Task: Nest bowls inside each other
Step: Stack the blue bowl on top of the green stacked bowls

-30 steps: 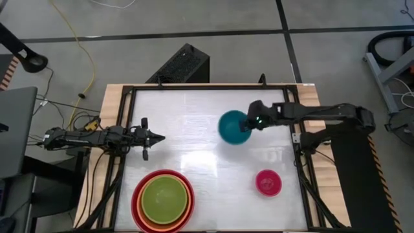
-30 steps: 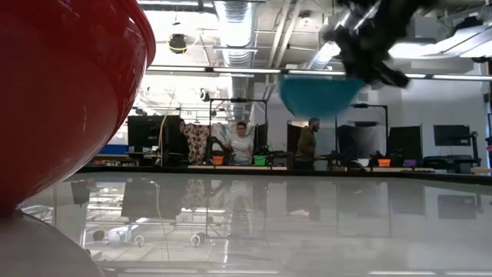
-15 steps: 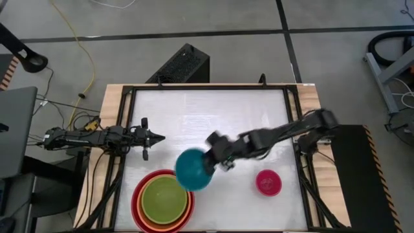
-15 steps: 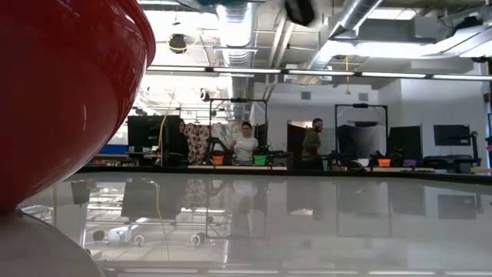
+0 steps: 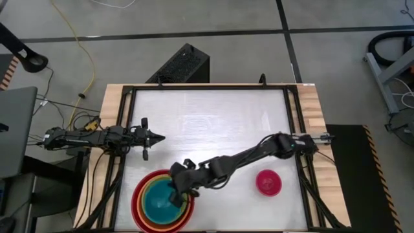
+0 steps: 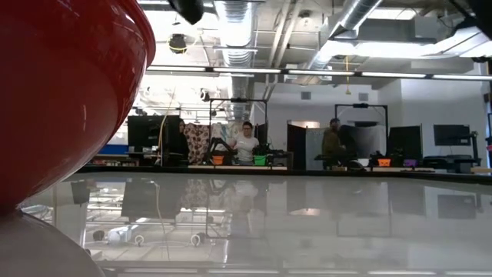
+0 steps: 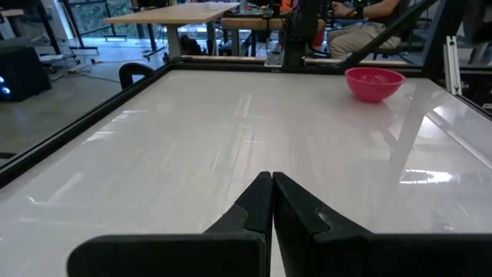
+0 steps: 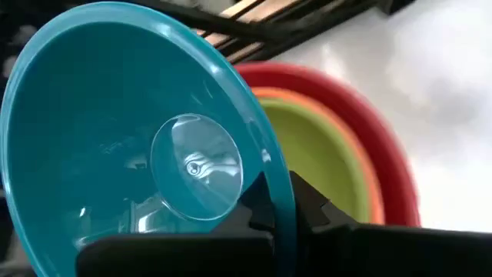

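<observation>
A teal blue bowl (image 5: 155, 203) hangs over the stack of red (image 5: 136, 197), orange and lime green (image 8: 323, 158) bowls at the table's near left, with my right gripper (image 5: 176, 190) shut on it. The wrist view shows the teal bowl (image 8: 138, 146) tilted in front of the stack. The pink bowl (image 5: 268, 182) stands on its base at the near right. My left gripper (image 5: 158, 137) is shut and empty at the table's left edge, pointing level across the table. My right gripper pinches the teal bowl's rim (image 8: 280, 181), one finger (image 8: 257, 211) inside the bowl and one outside. It reaches in slanting down from the table's right. The bowl sits tilted over the stack; whether it touches the green bowl I cannot tell.
The low view is filled at left by the red bowl's wall (image 6: 69, 92). People stand at benches in the room beyond the table. A black frame (image 5: 129, 90) runs round the white tabletop.
My right gripper has carried the teal bowl from the table's far right middle toward the near left corner, rolling its wrist on the way. The bowl stayed clear of the table and now hangs over the stacked bowls. The gripper stayed shut on it.
</observation>
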Controlling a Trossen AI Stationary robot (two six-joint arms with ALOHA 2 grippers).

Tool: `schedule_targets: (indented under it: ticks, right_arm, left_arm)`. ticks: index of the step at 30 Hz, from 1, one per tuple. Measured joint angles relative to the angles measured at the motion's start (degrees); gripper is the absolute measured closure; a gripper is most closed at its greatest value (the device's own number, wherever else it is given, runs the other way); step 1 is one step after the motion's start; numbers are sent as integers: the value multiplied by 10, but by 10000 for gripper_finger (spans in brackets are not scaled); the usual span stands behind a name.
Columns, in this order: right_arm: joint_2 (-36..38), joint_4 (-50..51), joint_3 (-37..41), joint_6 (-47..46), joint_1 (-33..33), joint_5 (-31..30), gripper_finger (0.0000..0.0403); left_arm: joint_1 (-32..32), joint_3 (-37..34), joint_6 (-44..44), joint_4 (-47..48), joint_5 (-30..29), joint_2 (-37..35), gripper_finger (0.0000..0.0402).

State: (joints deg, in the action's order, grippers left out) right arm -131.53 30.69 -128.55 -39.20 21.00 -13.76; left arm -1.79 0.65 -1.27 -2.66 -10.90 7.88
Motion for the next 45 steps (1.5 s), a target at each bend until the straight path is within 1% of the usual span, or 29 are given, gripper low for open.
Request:
schedule_targets:
  ticks: [3, 6, 9, 15, 22, 27, 34, 45]
  right_arm:
    - [-37, 15, -42, 12, -6, -28, 384]
    - [-61, 26, -64, 9, -15, -36, 384]
    - [-63, 31, -62, -9, -29, -35, 384]
    - [-62, 44, -63, -13, -51, -19, 384]
    - [-60, 56, -63, -13, -61, -14, 384]
    - [-60, 61, -63, -13, -55, -8, 384]
    - [-60, 30, -63, -29, -37, 63, 384]
    - [-65, 31, -63, -58, -9, 64, 383]
  left_arm:
    - [0, 0, 0, 0, 0, 0, 401]
    - [0, 0, 0, 0, 0, 0, 401]
    - [0, 0, 0, 0, 0, 0, 401]
    - [0, 0, 0, 0, 0, 0, 401]
    - [0, 0, 0, 0, 0, 0, 401]
    - [0, 0, 0, 0, 0, 0, 401]
    - [0, 0, 0, 0, 0, 0, 401]
    - [0, 0, 0, 0, 0, 0, 401]
